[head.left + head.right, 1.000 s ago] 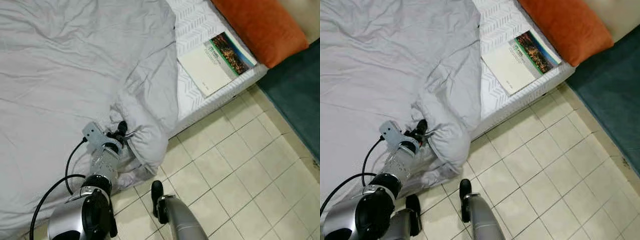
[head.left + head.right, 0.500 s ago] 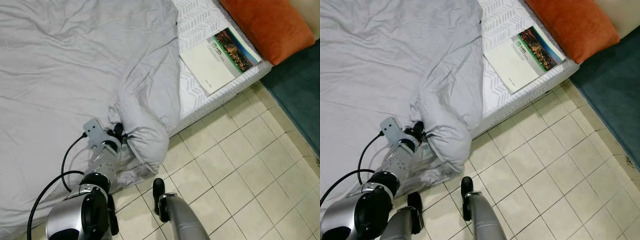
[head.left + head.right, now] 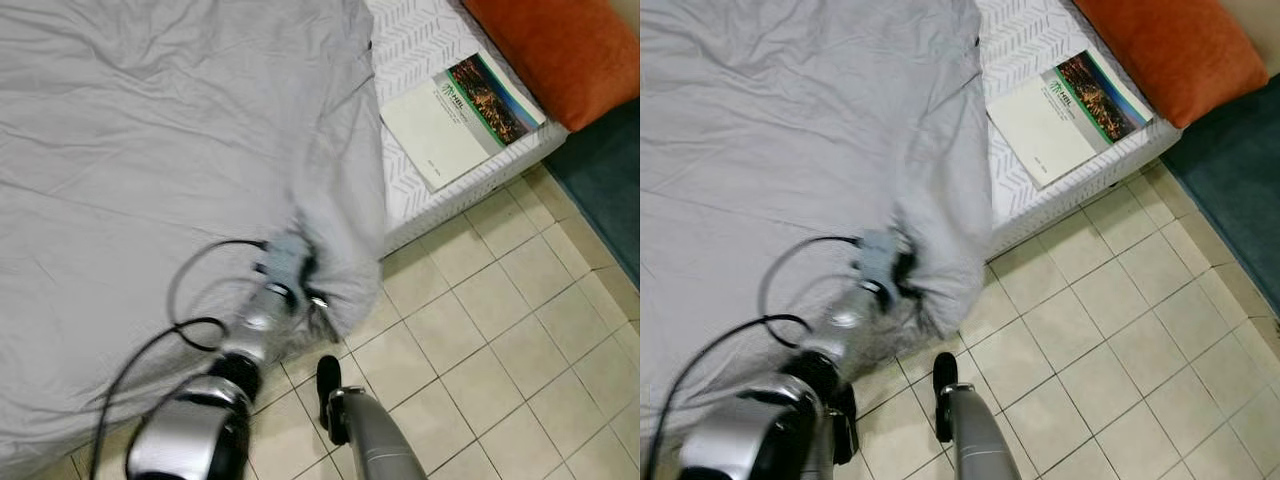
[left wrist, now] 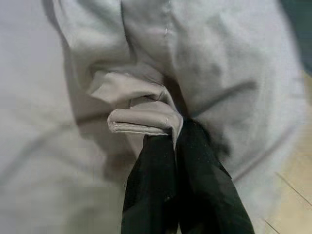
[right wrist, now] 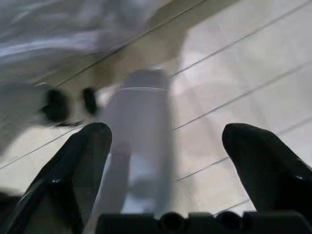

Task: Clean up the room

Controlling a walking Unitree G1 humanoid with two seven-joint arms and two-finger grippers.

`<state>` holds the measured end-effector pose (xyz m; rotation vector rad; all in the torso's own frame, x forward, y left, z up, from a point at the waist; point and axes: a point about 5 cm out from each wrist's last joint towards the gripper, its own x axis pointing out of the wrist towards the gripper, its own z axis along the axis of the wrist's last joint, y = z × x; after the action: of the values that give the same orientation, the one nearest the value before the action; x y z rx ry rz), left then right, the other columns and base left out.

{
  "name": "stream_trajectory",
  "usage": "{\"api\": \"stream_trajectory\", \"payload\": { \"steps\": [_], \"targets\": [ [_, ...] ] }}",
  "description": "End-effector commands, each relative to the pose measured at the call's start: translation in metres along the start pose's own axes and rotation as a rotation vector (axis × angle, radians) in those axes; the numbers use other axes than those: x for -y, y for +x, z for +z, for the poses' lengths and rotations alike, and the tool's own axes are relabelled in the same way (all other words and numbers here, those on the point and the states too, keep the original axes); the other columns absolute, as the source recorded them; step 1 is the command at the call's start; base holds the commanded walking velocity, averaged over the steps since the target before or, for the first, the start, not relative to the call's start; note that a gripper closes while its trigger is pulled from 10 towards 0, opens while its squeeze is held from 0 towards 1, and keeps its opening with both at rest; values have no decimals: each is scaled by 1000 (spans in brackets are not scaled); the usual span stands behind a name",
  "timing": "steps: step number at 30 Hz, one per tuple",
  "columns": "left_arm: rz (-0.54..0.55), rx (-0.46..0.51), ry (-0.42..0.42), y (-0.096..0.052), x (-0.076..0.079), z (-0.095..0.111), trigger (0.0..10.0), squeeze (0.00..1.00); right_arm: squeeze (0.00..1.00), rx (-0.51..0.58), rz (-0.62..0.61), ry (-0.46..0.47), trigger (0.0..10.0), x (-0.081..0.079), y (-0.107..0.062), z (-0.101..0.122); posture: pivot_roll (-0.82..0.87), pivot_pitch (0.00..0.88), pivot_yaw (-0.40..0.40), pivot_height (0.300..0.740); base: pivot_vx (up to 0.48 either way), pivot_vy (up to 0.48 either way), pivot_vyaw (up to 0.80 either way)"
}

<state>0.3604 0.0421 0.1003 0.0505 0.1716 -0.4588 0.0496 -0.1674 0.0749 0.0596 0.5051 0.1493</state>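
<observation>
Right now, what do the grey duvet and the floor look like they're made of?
The grey duvet looks like soft matte woven fabric, probably cotton: it creases and folds where the left gripper pinches it. The floor looks like glazed cream ceramic tile, with grout lines.

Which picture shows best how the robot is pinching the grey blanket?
The left wrist view: the left gripper is shut on a fold of the grey blanket, close up. The eye views show more of the blanket, but the pinch is blurred.

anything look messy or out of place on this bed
Yes. The grey blanket hangs bunched over the bed's edge toward the tiled floor, its corner pinched in the left gripper. A book lies on the bare mattress beside the orange pillow.
</observation>
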Motion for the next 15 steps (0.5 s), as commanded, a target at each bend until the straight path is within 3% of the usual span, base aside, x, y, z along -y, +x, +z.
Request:
{"api": "stream_trajectory", "payload": {
  "steps": [1,2,5,6,8,12,15],
  "targets": [
    [-17,-72,6,-6,7,-21,10000,0,0,-39,-85,-1,10000,16,-7,-11,-318,484,-76,740,0,0,0],
    [-18,-69,0,-5,9,-21,10000,0,0,1,-141,-19,10000,26,-6,-8,-318,448,-60,740,0,-480,0],
    [-19,-73,13,-5,10,-20,10000,0,0,68,-176,-47,10000,34,1,-5,-318,396,-31,740,0,-480,0],
    [-22,-75,34,-4,10,-18,10000,0,0,120,-196,-74,10000,41,13,-5,-313,365,-1,740,0,-480,0],
    [-22,-75,34,-4,10,-18,10000,0,0,120,-196,-74,10000,41,13,-5,-313,365,-1,740,0,-480,0],
    [-64,-38,90,5,12,3,10000,0,0,237,-140,-58,10000,40,59,-12,-271,274,116,740,0,-469,0],
    [-102,-24,156,8,19,12,10000,0,0,279,-88,-27,10000,30,74,-12,-263,270,138,740,0,-467,0]
  ]
}}
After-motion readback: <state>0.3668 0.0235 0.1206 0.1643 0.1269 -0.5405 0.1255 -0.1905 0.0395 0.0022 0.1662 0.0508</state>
